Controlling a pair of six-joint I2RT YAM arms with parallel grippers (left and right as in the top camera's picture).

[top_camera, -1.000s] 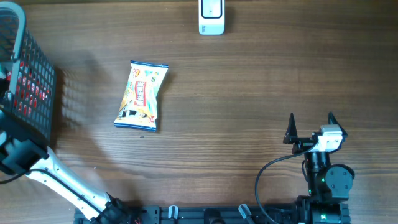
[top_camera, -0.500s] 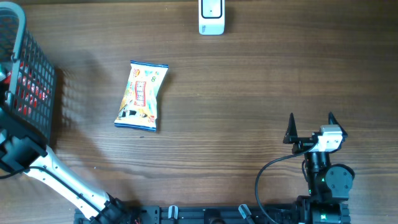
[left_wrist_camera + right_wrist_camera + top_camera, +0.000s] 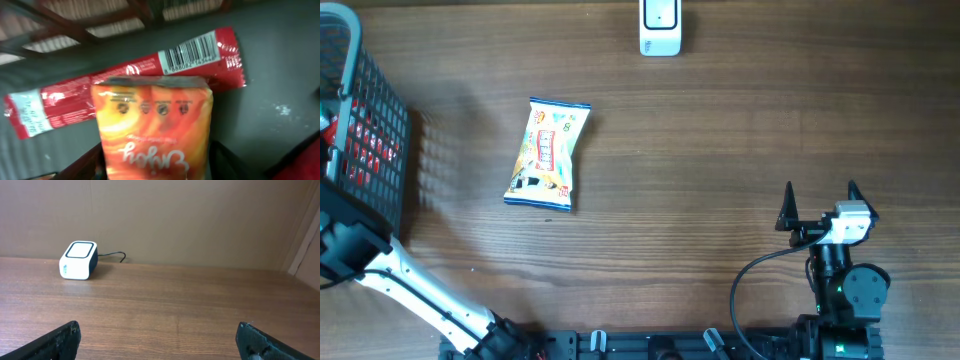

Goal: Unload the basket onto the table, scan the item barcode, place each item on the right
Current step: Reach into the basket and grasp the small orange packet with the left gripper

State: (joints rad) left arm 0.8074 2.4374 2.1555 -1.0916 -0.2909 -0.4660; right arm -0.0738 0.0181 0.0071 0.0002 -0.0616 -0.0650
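In the left wrist view an orange packet [image 3: 152,125] with white script fills the space between my left gripper [image 3: 155,162] fingers, which are still closing on it. Behind it a red wrapper [image 3: 60,107] lies on the basket floor, its barcode [image 3: 192,51] facing up. From overhead this gripper is hidden inside the basket [image 3: 370,150] at the left edge. The white scanner [image 3: 660,27] stands at the table's far edge, also in the right wrist view as the scanner [image 3: 78,260]. My right gripper [image 3: 820,205] rests open near the front right, its jaws [image 3: 160,340] holding nothing.
A colourful snack bag [image 3: 548,154] lies flat on the wooden table to the right of the basket. The left arm [image 3: 410,280] runs from the front edge up into the basket. A cable trails from the scanner along the back wall.
The left arm has shifted slightly at the basket. The snack bag, the scanner and the right arm have not moved.
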